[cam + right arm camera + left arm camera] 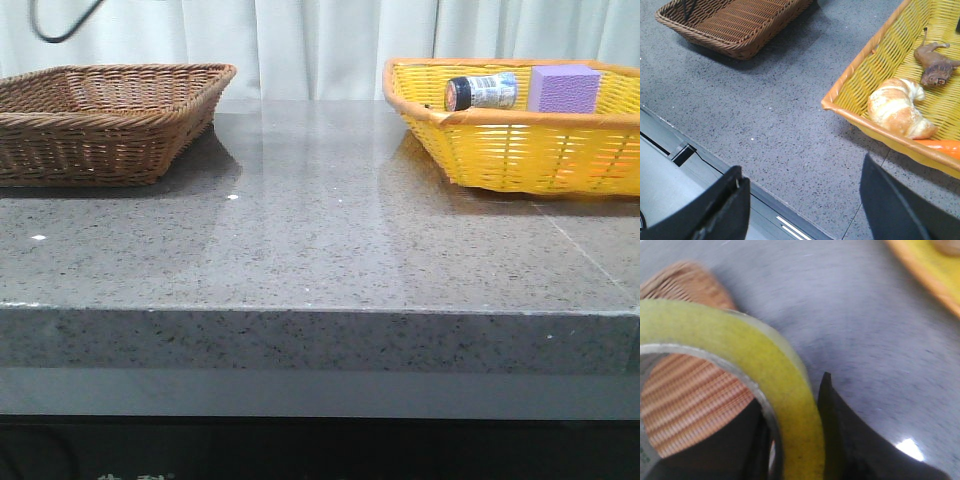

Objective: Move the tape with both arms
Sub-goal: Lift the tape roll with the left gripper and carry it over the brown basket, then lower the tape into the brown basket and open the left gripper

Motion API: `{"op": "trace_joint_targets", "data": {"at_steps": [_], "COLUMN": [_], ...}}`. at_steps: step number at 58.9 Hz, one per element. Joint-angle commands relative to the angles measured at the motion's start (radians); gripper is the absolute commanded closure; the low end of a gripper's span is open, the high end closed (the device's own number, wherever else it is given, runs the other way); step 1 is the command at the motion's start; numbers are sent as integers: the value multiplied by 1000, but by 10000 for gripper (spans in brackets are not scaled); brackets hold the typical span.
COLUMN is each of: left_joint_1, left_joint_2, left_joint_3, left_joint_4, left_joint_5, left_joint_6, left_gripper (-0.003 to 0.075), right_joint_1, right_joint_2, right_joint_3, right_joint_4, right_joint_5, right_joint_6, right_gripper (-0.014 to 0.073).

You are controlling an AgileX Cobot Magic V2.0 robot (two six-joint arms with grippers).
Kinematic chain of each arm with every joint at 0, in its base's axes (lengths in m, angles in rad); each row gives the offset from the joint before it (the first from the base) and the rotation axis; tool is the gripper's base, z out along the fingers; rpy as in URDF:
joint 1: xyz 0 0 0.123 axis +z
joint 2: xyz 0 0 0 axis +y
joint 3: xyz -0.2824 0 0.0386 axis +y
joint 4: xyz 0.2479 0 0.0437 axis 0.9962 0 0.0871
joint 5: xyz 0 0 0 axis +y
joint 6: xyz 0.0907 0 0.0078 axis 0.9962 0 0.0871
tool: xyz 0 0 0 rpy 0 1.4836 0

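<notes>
The yellow tape roll (770, 370) fills the left wrist view. My left gripper (792, 440) is shut on its wall, one finger (850, 440) outside and the other inside the core, and holds it above the table with the brown basket (685, 405) showing through the hole. My right gripper (802, 200) is open and empty, high over the table's front edge beside the yellow basket (860, 80). Neither arm nor the tape shows in the front view.
The brown wicker basket (100, 120) stands at the back left. The yellow basket (520, 150) at the back right holds a purple block (563, 88) and a small jar (480, 92); in the right wrist view it holds a croissant (897, 107), a toy animal (935, 62) and an orange thing (940, 146).
</notes>
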Motion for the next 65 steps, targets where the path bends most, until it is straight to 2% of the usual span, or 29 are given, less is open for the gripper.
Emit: {"op": "trace_joint_targets", "data": {"at_steps": [1, 13, 22, 54, 60, 65], "left_joint_1": [64, 176, 223, 225, 225, 225], "left_joint_2": [-69, -39, -6, 141, 151, 154], "left_joint_3": [-36, -35, -35, -35, -35, -35], "left_joint_4": [8, -3, -52, -88, -88, -88], "left_joint_5": [8, 8, 8, 6, 6, 6], "left_joint_6": [-111, -231, -236, -253, -253, -253], "left_gripper": [614, 614, 614, 610, 556, 456], "right_joint_1": [-3, -3, -3, -3, -3, -3], "right_joint_2": [-1, -1, -1, -1, -1, -1], "right_joint_3": [-24, -24, -24, -24, -24, -24], "right_joint_4": [10, 10, 10, 10, 10, 10], "right_joint_5": [-72, -72, -72, -73, -73, -71], "right_joint_6": [-1, -1, -1, -1, -1, -1], "right_gripper": [98, 98, 98, 98, 98, 98]}}
